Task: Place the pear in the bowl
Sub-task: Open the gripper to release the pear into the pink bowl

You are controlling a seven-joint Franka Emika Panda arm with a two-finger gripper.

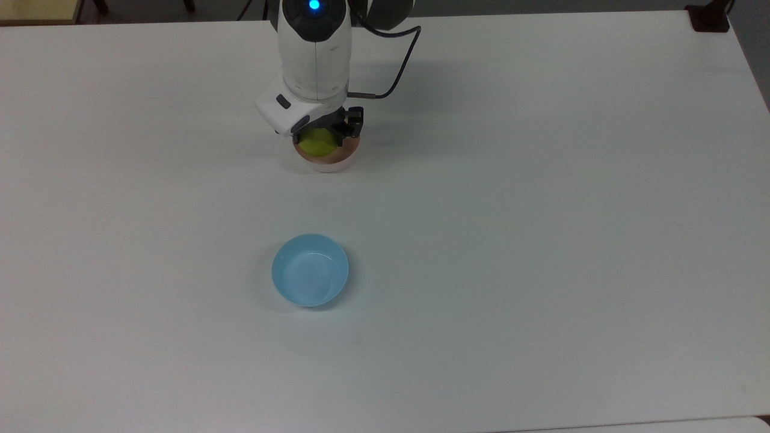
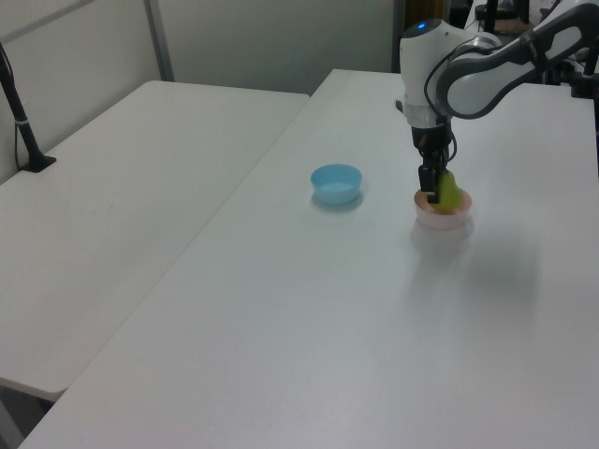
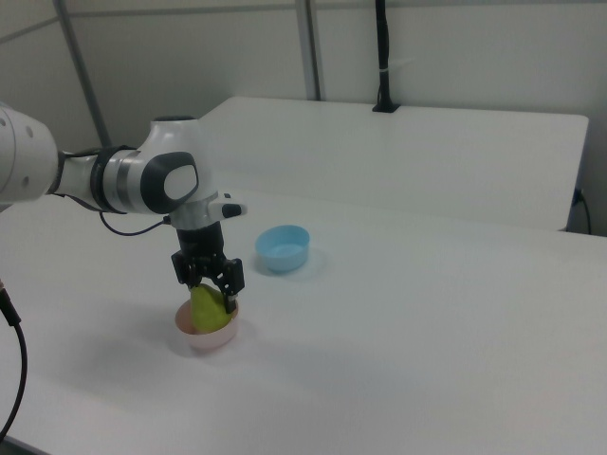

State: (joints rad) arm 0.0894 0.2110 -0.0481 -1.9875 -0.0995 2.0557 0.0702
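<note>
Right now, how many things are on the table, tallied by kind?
Bowls: 2, the pink bowl and the blue bowl.
Pears: 1, the pear, held by the gripper inside the pink bowl.
Total: 3.

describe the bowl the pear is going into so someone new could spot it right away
On the white table, find the robot arm's gripper; the bowl sits directly beneath it, with the pear lowered into it. It is pale pink, unlike the light blue bowl standing apart, nearer the top view's bottom edge.
</note>
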